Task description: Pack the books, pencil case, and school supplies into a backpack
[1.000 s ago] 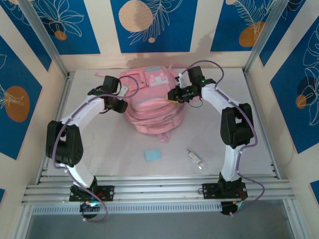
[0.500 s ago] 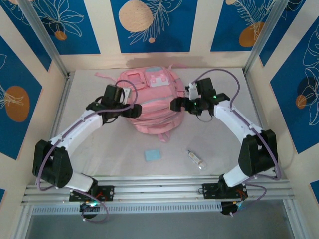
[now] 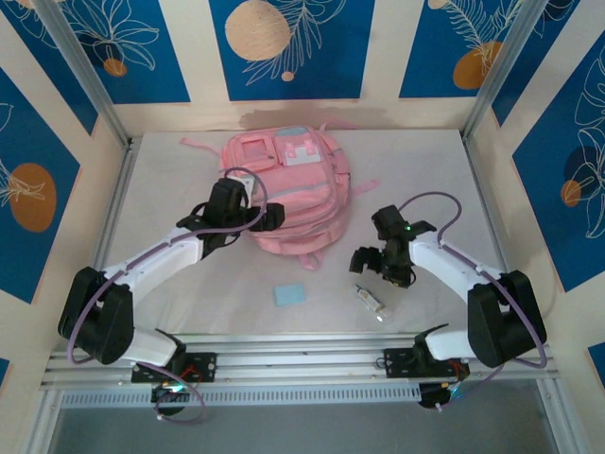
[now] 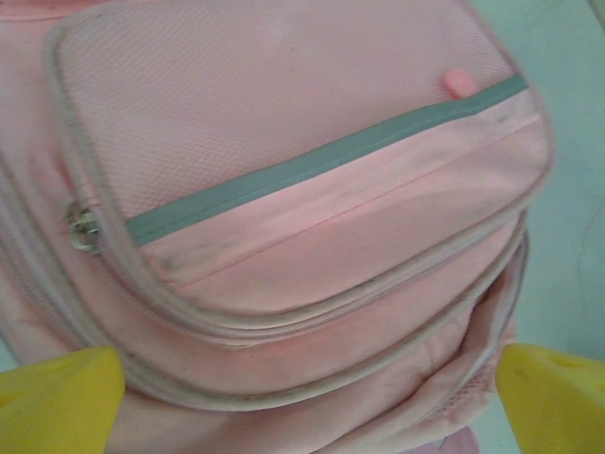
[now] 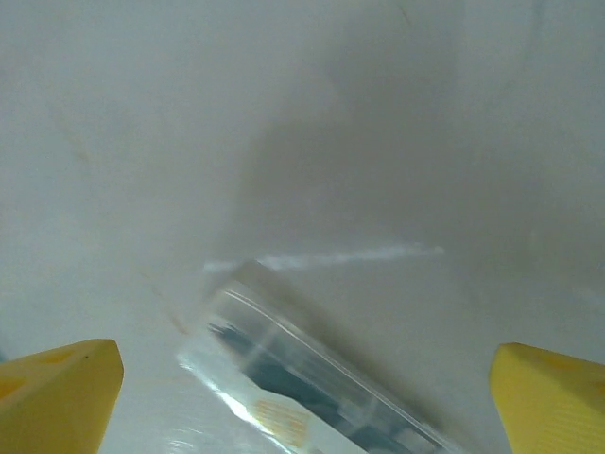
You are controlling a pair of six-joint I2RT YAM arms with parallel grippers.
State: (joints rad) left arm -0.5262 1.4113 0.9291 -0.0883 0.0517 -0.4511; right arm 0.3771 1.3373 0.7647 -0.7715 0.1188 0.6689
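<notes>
White table [image 3: 425, 180], clear bag [image 5: 312, 407] cut off beneath wide-open right gripper [image 5: 304, 352]; left gripper [image 4: 309, 357] wide over backpack [image 4: 284, 142].

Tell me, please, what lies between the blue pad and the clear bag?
Nothing: in the top view, the table between the blue pad and the clear bag is bare.

Backpack [image 3: 284, 184] behind; pad [image 3: 289, 295] before it; bag [image 3: 372, 303] right of pad

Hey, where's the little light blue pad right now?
In the top view, the light blue pad lies flat on the table, toward the near edge, just in front of the pink backpack and left of the clear plastic bag.
</notes>
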